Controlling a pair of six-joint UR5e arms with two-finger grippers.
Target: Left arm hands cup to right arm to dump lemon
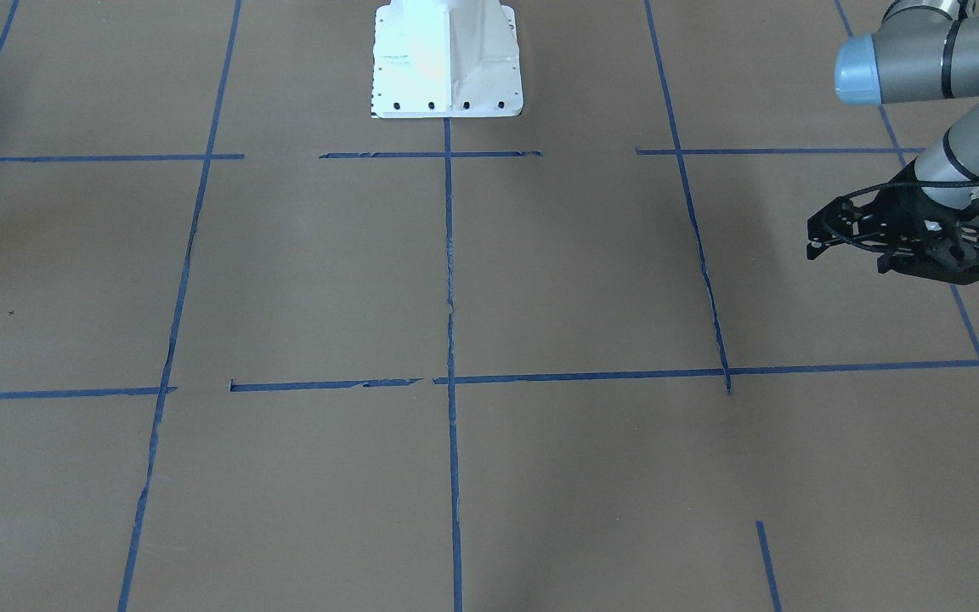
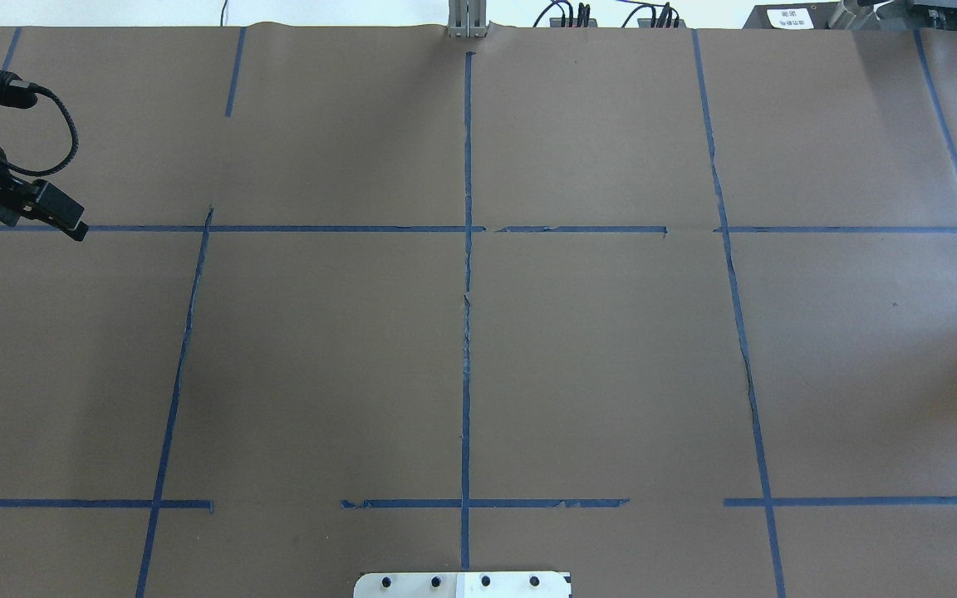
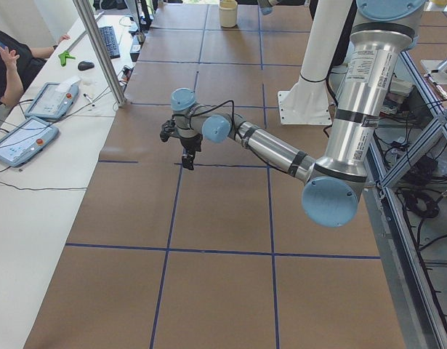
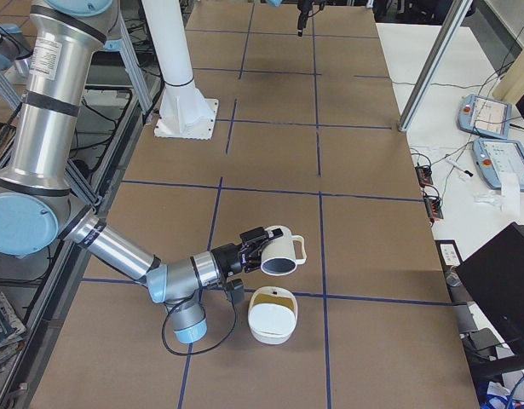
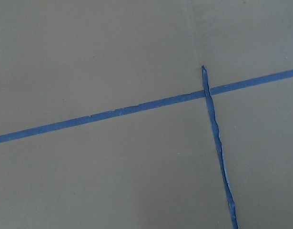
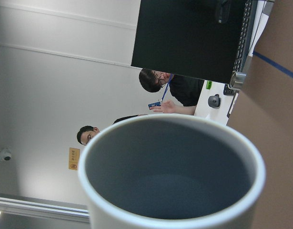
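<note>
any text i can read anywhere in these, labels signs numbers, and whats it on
No text in any view can be read.
Left arm's sticker, exterior left view: print too small.
Right arm's sticker, exterior right view: print too small.
White label beyond the table's far edge: too small.
Yellow wall sign, right wrist view: blurred.
Cup: no lettering on the side that shows.

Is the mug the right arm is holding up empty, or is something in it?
Empty: the cup shows only its bare grey inside in the right wrist view.
</note>
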